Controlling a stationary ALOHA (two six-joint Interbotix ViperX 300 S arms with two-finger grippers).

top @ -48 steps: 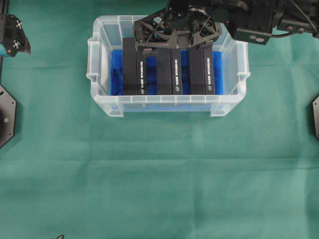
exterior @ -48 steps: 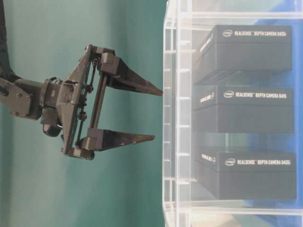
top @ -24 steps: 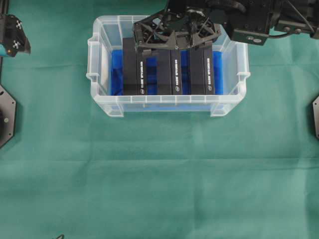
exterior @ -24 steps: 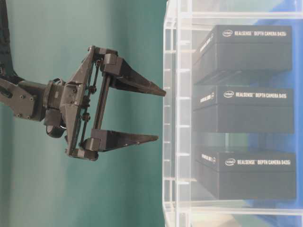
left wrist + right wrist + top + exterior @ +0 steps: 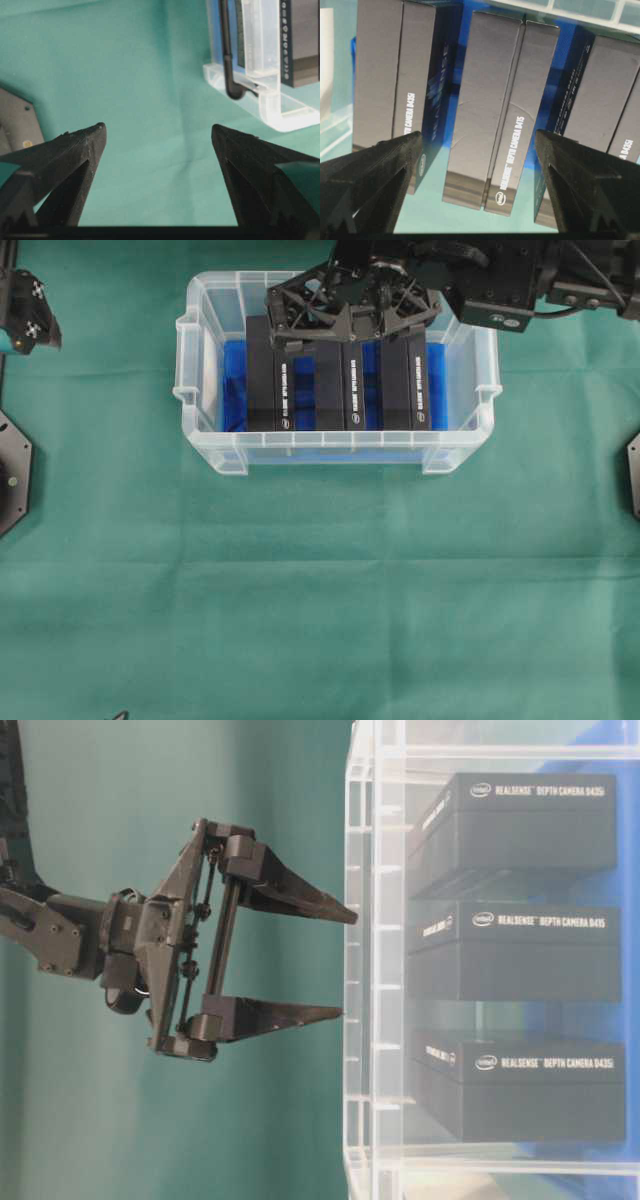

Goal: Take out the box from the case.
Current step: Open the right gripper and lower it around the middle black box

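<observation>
We see the right hand (image 5: pixel 345 328) spread wide above the far end of the case (image 5: pixel 470 432), its fingers (image 5: pixel 380 175) either side of the middle box (image 5: pixel 358 380) without touching it. Three black boxes stand in a row on the case's blue floor, the left box (image 5: pixel 266 380) and right box (image 5: pixel 416 380) flanking the middle one. The case sits at twelve o'clock on the green table (image 5: pixel 320 590). The left hand (image 5: pixel 157 137) hangs apart and empty at ten o'clock.
</observation>
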